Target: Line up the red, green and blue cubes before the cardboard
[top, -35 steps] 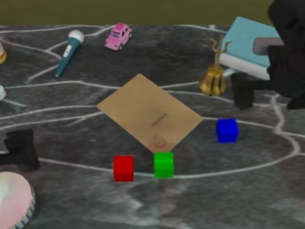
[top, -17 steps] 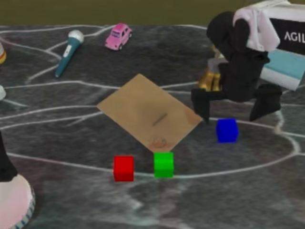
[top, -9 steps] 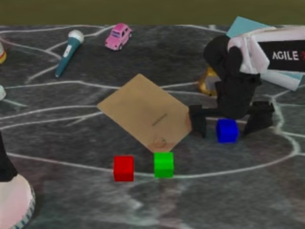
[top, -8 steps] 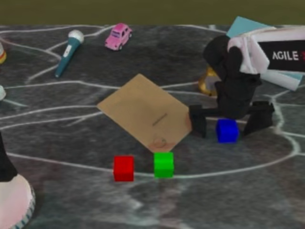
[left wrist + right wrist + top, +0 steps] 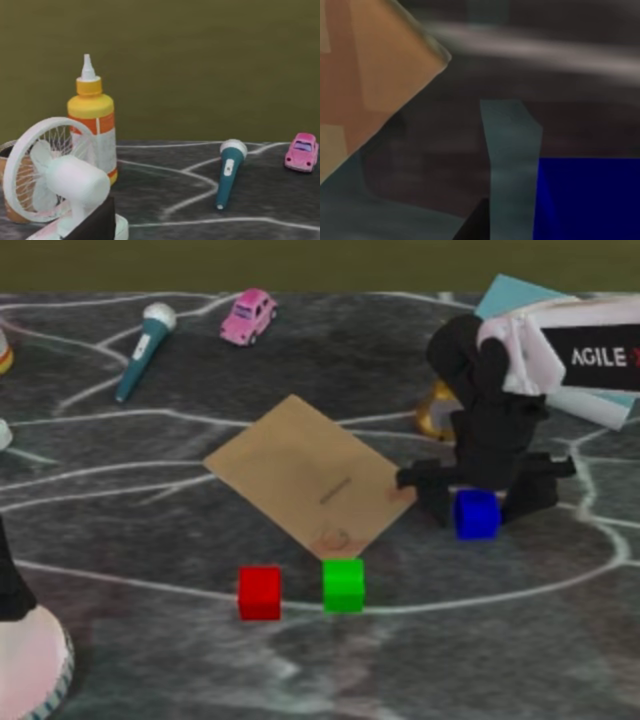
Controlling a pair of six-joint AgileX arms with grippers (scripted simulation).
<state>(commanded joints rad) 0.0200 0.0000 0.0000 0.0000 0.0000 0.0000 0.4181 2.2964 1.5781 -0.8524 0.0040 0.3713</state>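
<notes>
Top view: my right gripper is down over the blue cube, right of the cardboard. Fingers straddle the cube, close on both sides; can't tell if they touch it. Red cube and green cube sit near-side of the cardboard.
Left wrist: left arm parked at left edge.
Right wrist: blue cube close up, cardboard corner beside.

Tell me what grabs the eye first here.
The black right gripper stands out first, down at the small deep-blue cube with a finger on each side of it, right of the flat tan cardboard sheet. Next, the bright red cube and bright green cube sit side by side just before the cardboard.
</notes>
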